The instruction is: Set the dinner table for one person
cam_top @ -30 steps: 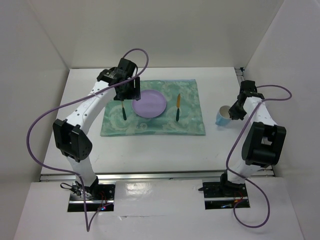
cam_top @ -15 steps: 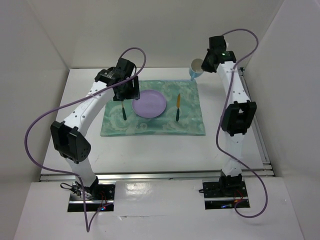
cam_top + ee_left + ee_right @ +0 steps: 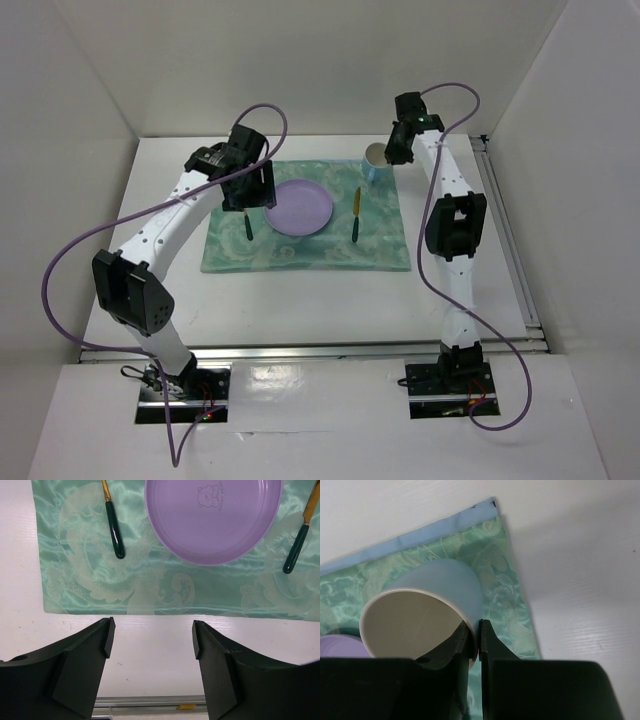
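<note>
The right gripper (image 3: 475, 636) pinches the wall of the light blue cup (image 3: 442, 582) with a cream inside, and holds it over the far right corner of the teal-green patterned cloth mat (image 3: 300, 255). This mat lies in the middle of the large white dinner table (image 3: 300, 300). The left gripper (image 3: 152, 632) hangs above the left part of the mat, near the round purple plastic plate (image 3: 298, 207), with its fingers spread wide and nothing between them.

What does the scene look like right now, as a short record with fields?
surface: white dinner table with a teal mat on it
plate: purple plate, mid-mat
cutlery: left utensil and right utensil, green handles, flanking the plate
cup: cup over the mat's far right corner; contact unclear
left pincer: left pincer open, empty
right pincer: right pincer shut on the cup's rim
</note>
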Robot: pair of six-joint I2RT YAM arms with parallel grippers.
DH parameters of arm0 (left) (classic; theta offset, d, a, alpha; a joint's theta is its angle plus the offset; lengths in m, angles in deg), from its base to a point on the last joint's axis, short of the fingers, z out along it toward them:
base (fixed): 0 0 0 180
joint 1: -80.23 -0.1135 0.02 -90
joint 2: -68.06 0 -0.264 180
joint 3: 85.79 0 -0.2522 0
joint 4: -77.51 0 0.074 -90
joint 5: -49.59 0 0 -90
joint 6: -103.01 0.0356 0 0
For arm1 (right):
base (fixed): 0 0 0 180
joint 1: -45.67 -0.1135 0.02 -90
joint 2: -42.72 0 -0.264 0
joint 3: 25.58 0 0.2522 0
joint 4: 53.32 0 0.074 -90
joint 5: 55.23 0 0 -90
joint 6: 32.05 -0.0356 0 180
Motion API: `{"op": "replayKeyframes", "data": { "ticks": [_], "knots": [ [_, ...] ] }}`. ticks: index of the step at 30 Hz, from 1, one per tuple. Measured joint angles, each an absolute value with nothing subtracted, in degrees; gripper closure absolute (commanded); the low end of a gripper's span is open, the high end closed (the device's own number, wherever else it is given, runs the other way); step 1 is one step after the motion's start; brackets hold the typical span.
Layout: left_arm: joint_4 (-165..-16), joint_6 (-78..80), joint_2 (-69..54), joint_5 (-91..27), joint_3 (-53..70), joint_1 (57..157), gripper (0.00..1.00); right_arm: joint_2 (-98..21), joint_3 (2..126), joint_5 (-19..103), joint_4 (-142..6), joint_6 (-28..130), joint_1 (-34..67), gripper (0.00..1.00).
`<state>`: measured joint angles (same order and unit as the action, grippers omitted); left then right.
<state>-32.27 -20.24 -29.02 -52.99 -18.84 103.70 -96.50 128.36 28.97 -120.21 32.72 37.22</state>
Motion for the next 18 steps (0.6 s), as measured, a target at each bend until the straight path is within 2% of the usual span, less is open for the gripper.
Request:
{"op": "replayKeyframes", "data": {
  "ticks": [12,14,15,17,18],
  "knots": [
    [-32.51,-20.24,-29.00,-52.97,-16.65,103.70,0.20,-98.56,128.41,26.57,-119.90,32.72,36.68,0.99],
    [-32.53,-20.24,-29.00,-52.97,-16.65,103.70,0.20,-98.67,128.41,26.52,-119.73,32.72,36.59,0.82],
    [-32.53,-20.24,-29.00,-52.97,-16.65,103.70,0.20,-98.77,128.41,26.61,-119.66,32.69,36.57,0.58],
    [-32.46,-20.24,-29.00,-52.99,-16.65,103.70,0.20,-99.12,128.41,26.96,-119.07,32.45,36.52,0.38],
    [-32.46,-20.24,-29.00,-52.99,-16.65,103.70,0.20,-99.19,128.41,27.18,-118.59,32.10,36.52,0.32]
  ]
}}
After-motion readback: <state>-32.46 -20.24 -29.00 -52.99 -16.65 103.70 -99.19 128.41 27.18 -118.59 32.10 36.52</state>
